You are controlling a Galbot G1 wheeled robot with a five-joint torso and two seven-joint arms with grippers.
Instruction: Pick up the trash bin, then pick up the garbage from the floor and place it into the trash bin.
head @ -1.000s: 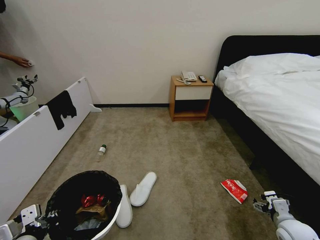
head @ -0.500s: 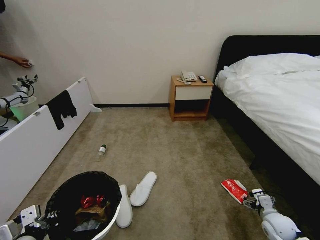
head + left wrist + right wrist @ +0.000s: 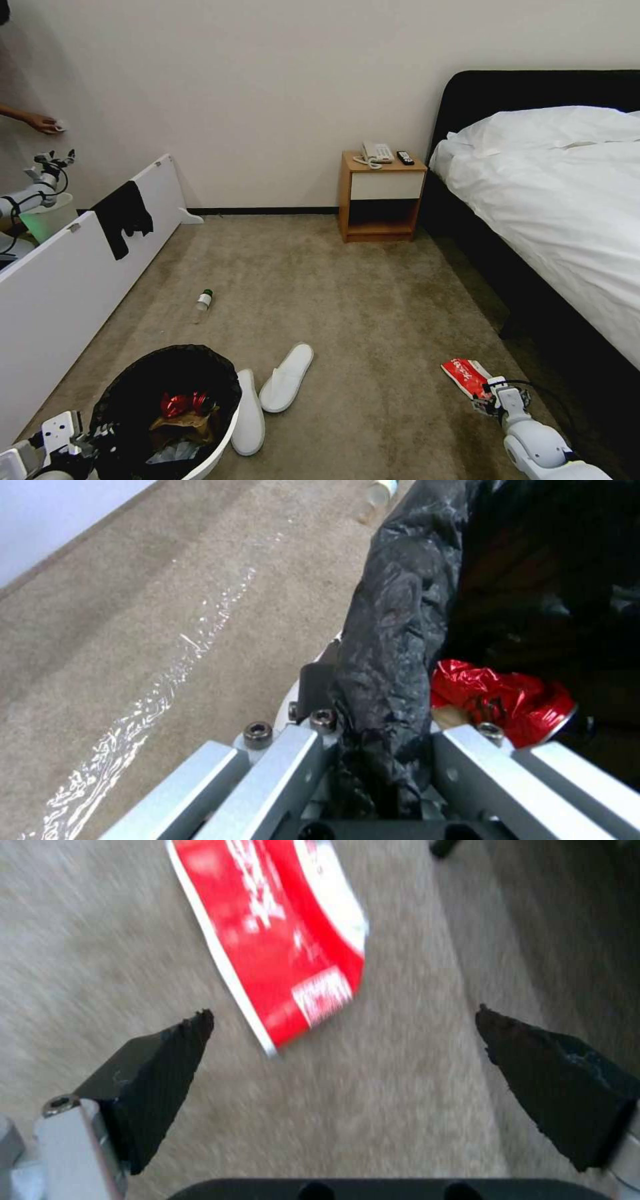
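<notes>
From the head view, I am seeing the bin (image 3: pixel 200 460) sitting low at my left. Left wrist: the left gripper (image 3: pixel 373 740) is clamping the bin's bagged rim. Right wrist: the right gripper (image 3: pixel 343 1032) is hanging wide open, empty, just short of the red packet (image 3: pixel 273 935) lying on the carpet (image 3: pixel 373 1100).

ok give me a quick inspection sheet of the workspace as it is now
surface: beige carpet, no spills seen
job's things: trash bin holds red wrapper and brown paper; red snack packet, small bottle, two slippers on floor
clutter: black cloth over white board
grippers: left end effector clamped on bin rim; right end effector open beside the packet
cables: black cable at right wrist
surroundings: bed, nightstand
</notes>
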